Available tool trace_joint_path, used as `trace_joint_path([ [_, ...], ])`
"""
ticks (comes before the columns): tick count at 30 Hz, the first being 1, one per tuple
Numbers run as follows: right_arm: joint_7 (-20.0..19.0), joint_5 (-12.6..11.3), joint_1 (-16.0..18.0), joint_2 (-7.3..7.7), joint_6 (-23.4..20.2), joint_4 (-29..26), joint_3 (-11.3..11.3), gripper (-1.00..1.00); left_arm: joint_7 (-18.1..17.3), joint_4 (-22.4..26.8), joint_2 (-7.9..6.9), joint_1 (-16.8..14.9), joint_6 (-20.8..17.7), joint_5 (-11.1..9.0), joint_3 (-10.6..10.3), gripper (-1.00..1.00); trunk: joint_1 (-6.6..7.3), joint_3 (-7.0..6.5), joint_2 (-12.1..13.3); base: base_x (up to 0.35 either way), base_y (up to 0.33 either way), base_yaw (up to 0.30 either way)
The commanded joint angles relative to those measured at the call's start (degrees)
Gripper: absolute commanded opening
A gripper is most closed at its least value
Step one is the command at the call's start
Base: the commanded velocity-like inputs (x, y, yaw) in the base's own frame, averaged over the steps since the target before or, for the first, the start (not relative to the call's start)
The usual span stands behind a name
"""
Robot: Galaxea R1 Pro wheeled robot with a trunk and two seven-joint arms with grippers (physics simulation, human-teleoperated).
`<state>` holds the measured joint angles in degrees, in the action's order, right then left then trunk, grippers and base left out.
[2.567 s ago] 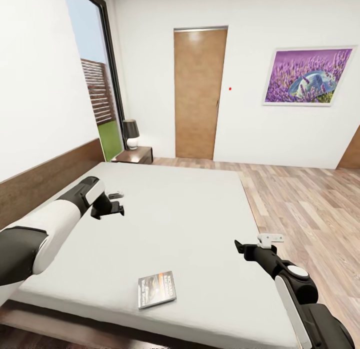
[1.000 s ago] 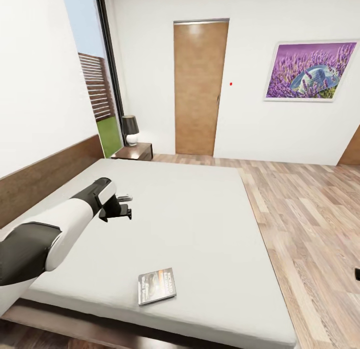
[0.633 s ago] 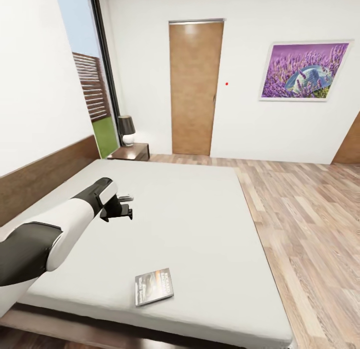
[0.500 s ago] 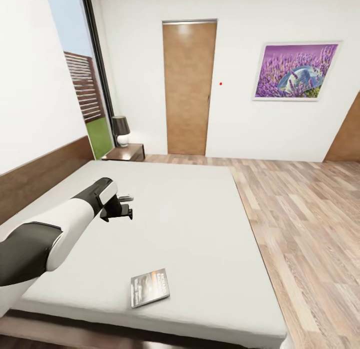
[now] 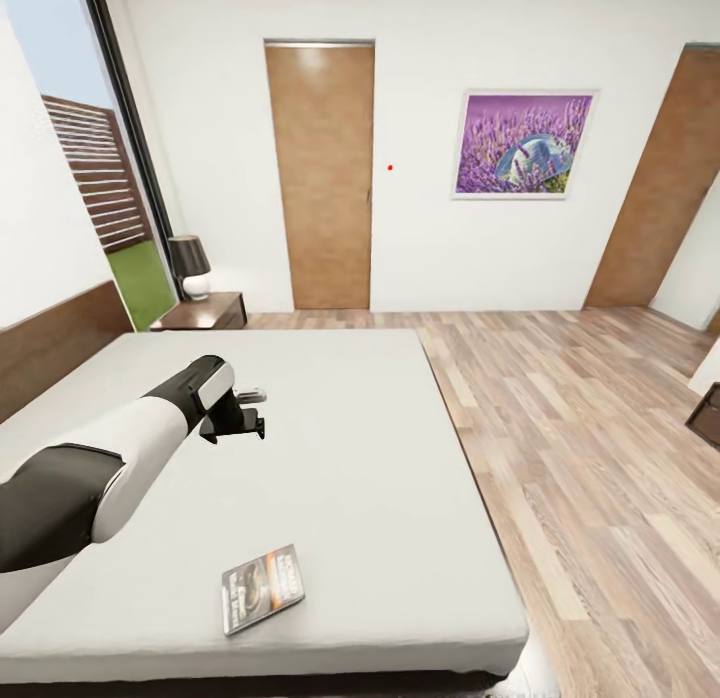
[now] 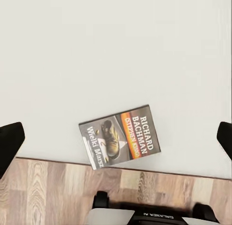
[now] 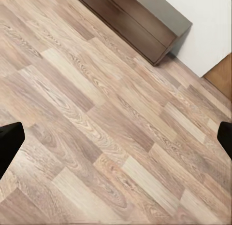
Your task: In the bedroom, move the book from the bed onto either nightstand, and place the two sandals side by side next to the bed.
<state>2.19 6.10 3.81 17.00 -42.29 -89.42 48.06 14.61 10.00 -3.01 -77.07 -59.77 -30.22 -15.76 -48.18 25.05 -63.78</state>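
The book [image 5: 262,588] lies flat on the bed [image 5: 380,498], lower left of the head view. The left gripper [image 5: 250,410] hovers above the mattress, jaws spread and empty. The right gripper's [image 7: 116,135] jaws gape over the floor [image 7: 111,123].

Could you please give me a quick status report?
Left claw open, empty, above the light-grey bed. Right claw open over the wood-plank floor. Thin orange-banded paperback book lies flat near the bed's edge, unobstructed.
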Motion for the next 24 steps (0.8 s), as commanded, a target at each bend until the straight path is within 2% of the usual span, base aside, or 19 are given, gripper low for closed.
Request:
trace_joint_path([
  [1, -0.2, 0.6, 0.0, 0.05, -0.3, 0.2, 0.0, 1.00, 0.4, 0.1, -0.05, 0.0, -0.2, -0.6, -0.3, 1.00, 0.00, 0.06, 0.0, 0.000, 0.000, -0.299],
  [6, -0.1, 0.6, 0.0, 0.28, 0.3, 2.0, 0.0, 1.00, 0.3, 0.1, -0.06, 0.0, -0.2, -0.6, -0.3, 1.00, 0.00, 0.06, 0.0, 0.000, 0.017, -0.283],
  [10, 0.0, 0.7, 0.0, 0.30, 2.2, 3.6, 0.0, 1.00, 0.1, 0.1, -0.12, 0.0, -0.2, -0.6, -0.3, 1.00, 0.00, 0.06, 0.0, 0.000, 0.122, -0.149],
  [15, 0.1, 3.0, -0.1, 0.02, 6.3, 5.9, 0.0, 1.00, -0.1, 0.1, -0.12, 0.1, -0.2, -0.6, -0.3, 1.00, 0.00, 0.06, 0.0, 0.000, 0.177, -0.053],
  [19, 0.1, 4.4, -0.2, -0.12, 7.4, 6.4, -0.1, 1.00, -0.1, 0.2, -0.10, 0.1, -0.2, -0.7, -0.3, 1.00, 0.00, 0.06, 0.0, 0.000, 0.072, -0.019],
  [24, 0.0, 5.1, -0.2, -0.20, 7.9, 6.6, -0.1, 1.00, -0.1, 0.2, -0.24, 0.1, -0.2, -0.7, -0.3, 1.00, 0.00, 0.06, 0.0, 0.000, 0.098, -0.007],
])
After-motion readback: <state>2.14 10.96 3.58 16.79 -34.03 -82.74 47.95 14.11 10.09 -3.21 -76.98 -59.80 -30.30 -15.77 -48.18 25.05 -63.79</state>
